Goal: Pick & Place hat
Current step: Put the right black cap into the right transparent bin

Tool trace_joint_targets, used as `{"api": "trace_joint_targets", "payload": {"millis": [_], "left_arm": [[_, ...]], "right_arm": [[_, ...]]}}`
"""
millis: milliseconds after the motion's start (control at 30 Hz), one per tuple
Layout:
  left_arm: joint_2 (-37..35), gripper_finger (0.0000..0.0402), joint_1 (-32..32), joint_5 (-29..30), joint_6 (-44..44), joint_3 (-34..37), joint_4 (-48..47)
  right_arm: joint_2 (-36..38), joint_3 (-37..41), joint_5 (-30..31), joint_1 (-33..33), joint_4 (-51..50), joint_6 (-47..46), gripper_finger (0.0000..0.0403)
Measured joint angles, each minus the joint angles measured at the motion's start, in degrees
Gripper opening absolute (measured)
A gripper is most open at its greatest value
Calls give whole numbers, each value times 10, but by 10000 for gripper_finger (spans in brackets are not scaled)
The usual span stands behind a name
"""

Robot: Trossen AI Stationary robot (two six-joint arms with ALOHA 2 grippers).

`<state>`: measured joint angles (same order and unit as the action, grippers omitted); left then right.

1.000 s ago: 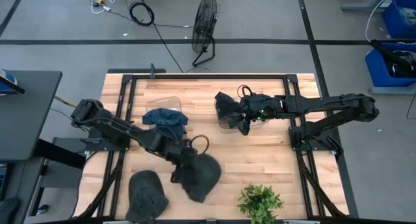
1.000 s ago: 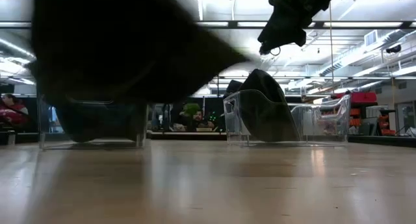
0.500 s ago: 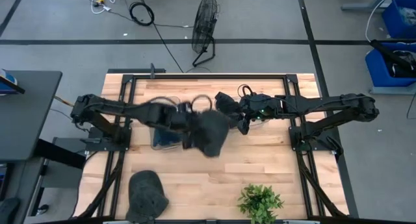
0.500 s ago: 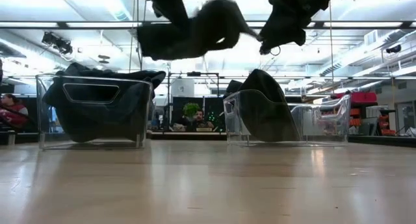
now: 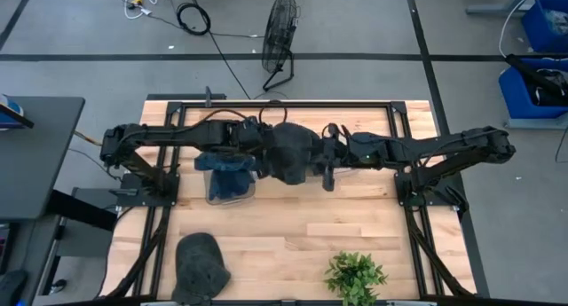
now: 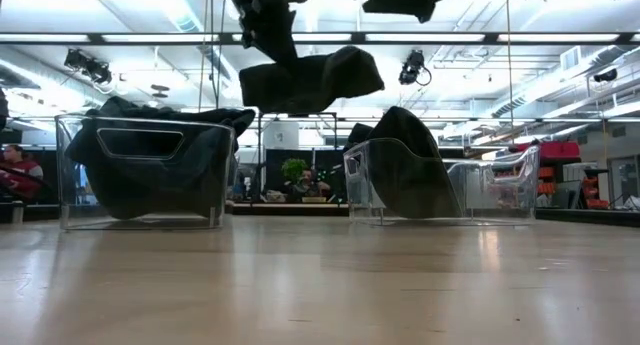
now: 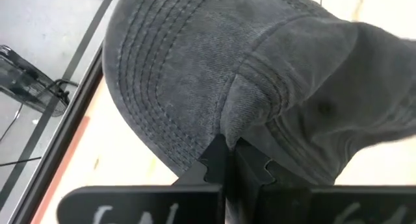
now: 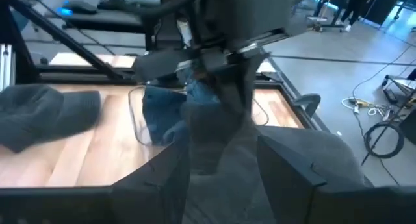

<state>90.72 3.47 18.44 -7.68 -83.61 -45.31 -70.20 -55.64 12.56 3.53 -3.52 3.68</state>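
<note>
A dark grey hat [image 5: 290,153] of soft, washed cotton, its brim ribbed with rows of curved stitching, hung in the air above the far middle of the pale wooden bench [image 5: 293,231], pinched at its fabric by the left pincer [image 7: 229,160], whose two dark fingers were pressed together on a fold of cloth. From table height the hat [image 6: 310,80] drooped in a limp, slanted shape above and between two clear plastic bins: the left bin [image 6: 142,173] heaped with dark and blue garments, the right bin [image 6: 400,180] holding another dark cap. The right pincer [image 8: 218,152] was raised just beside the hanging hat, its fingers partly open with nothing between them, facing the cloth. A second grey cap [image 5: 200,263], rounded and ribbed, lay flat on the bench's near left edge, well apart from the arms, and a small green leafy plant [image 5: 355,275] stood at the near right edge. A black wire floor fan [image 5: 280,35] stood on the grey floor beyond the bench.
</note>
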Motion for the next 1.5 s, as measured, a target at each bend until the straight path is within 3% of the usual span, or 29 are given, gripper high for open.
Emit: {"api": "trace_joint_targets", "payload": {"millis": [233,500,933,1300,1400,1500], "left_arm": [[0,12,-8,0,10,0,79],[0,11,-7,2,24,0,75],[0,12,-8,-34,29,0,67],[0,12,-8,-53,49,0,73],[0,12,-8,-54,49,0,73],[0,12,-8,-56,49,0,73]], "right_arm": [[-74,0,78,5,26,50,180],[-130,0,249,5,60,132,180],[-139,0,275,18,83,271,134],[-139,0,271,19,62,298,201],[-139,0,272,19,54,298,187],[-139,0,274,18,50,296,143]]}}
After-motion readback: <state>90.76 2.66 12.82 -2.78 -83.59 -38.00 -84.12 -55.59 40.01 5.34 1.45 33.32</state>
